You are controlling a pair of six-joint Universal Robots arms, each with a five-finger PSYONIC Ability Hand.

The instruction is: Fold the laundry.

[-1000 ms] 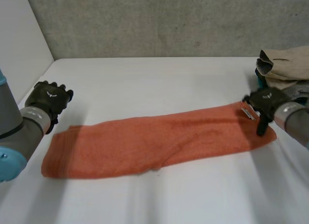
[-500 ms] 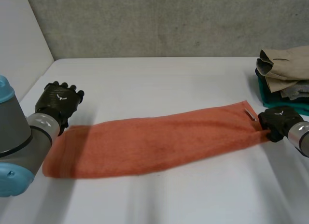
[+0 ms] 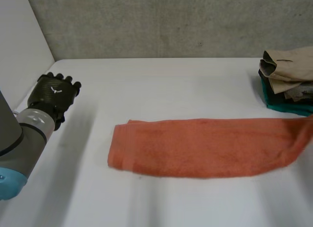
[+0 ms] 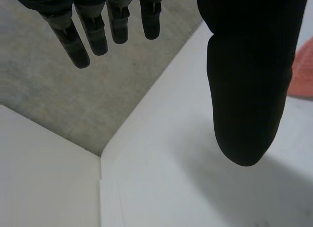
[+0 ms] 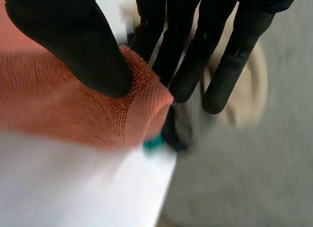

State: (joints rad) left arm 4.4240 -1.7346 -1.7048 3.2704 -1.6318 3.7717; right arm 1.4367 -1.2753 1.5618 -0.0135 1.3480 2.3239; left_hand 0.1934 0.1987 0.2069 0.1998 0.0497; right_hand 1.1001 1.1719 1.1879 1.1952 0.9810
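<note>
Orange towel [image 3: 205, 147] stretches across the counter [image 3: 166, 85], its end pinched between the right hand [image 5: 73, 46]'s thumb and fingers [image 5: 195, 56]; left hand [image 3: 53, 94], frame left, fingers straight, empty.

The orange towel [image 3: 205, 147] (long strip) lies on the table [image 3: 171, 85]; right end raised.

An orange towel [image 3: 205, 147] lies in a long band across the white table [image 3: 161, 85], from centre-left to the frame's right edge. The left hand [image 3: 54, 92] is at mid-left, well apart from it. A pile of clothes [image 3: 287, 80] rests at upper right
</note>
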